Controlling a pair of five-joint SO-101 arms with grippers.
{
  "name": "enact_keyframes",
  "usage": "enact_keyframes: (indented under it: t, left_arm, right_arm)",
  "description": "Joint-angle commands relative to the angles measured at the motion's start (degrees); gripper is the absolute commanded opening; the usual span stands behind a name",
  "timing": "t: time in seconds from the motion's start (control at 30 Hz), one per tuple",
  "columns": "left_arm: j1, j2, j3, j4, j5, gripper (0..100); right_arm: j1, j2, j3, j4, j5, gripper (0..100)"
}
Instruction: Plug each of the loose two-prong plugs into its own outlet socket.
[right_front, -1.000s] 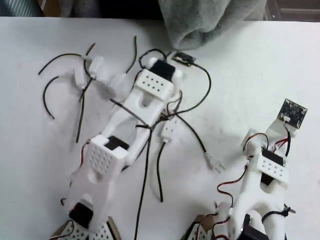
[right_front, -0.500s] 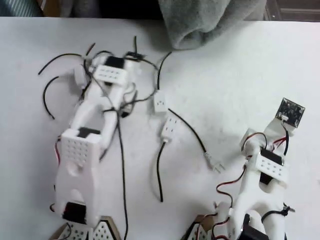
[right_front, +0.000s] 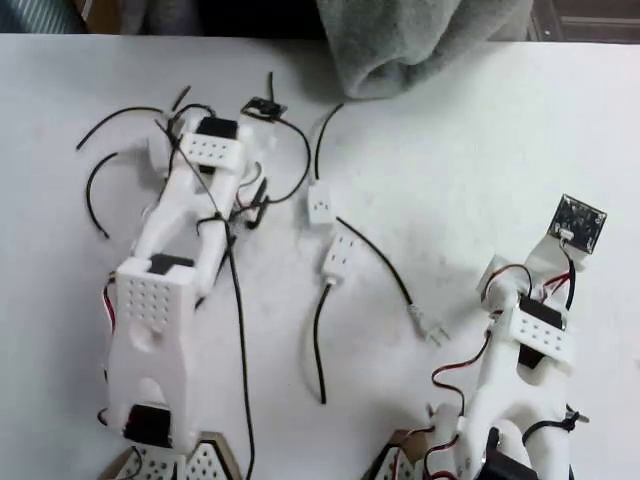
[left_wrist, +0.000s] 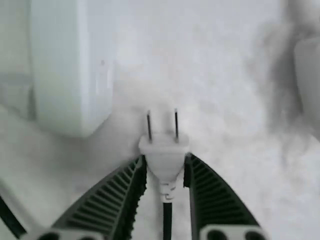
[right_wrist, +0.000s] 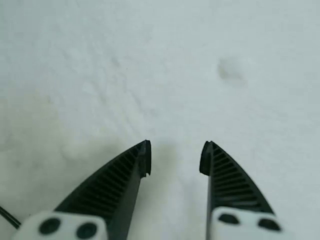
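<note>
My left gripper is part open around a white two-prong plug with a black cord, its prongs pointing away from me. A white socket block lies close by, to one side of the prongs and apart from them. In the high view the left arm reaches over the cluster of blocks and black cords at the far left. Two more socket blocks lie mid-table. Another loose plug lies right of them on its cord. My right gripper stands open over bare table.
A grey cloth lies at the table's back edge. Loose black cords curl at the far left and one cord trails toward the front. The right arm stands at the front right, with bare tabletop beyond it.
My left arm has swung from the table's middle to the far left cluster, uncovering the upper of the two middle socket blocks. The right arm has kept still.
</note>
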Motion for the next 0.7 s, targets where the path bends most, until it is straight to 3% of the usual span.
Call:
enact_keyframes:
  t: [0.0,0.3,0.43,0.67]
  left_arm:
    - [-1.27,-3.74,-0.26,-4.13,-4.04,14]
    - [-1.45,-3.74,2.02,-3.96,-4.57,13]
    - [-1.19,-3.74,2.37,-5.71,-4.57,2]
    - [1.01,-5.14,0.62,-5.54,-4.48,2]
  right_arm:
    - [-0.57,-1.54,-0.26,-1.1,0.0,17.3]
    - [-0.57,-1.54,-0.26,-1.1,0.0,17.3]
    - [-0.57,-1.54,-0.26,-1.1,-0.09,17.3]
    - [-0.57,-1.54,-0.26,-1.1,-0.18,17.3]
